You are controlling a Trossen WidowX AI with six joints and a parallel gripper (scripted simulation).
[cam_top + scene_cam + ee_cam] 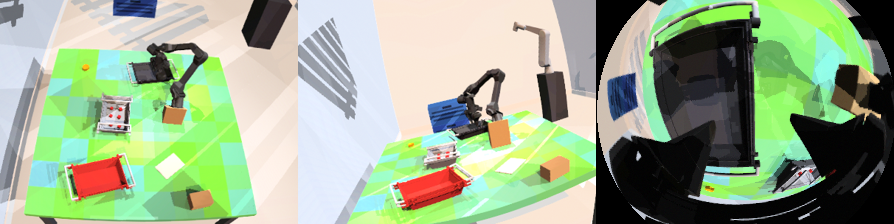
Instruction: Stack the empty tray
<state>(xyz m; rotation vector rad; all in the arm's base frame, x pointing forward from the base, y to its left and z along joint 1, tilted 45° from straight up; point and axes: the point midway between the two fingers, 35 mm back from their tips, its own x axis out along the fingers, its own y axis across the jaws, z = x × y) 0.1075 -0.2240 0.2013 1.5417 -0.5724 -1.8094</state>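
Note:
The loaded tray (127,115) (439,162) is grey-white and stands at mid-left with several red blocks inside. Its two white wire bars lie across its top, one near each end. The empty black tray (141,71) (471,133) (703,60) lies level at the back, its bars out over its ends. My gripper (161,75) (475,121) (754,120) is open and empty over that tray. In the wrist view one finger is over the tray's inside, the other beyond its long wall. The finger height above the wall is hard to tell.
A red empty tray (97,178) (432,184) with its bars out is at the front left. A brown box (174,115) (499,133) stands by the arm's base. Another brown block (200,199) (555,168), a white sheet (170,166) (510,166) and an orange disc (85,67) (411,144) lie about.

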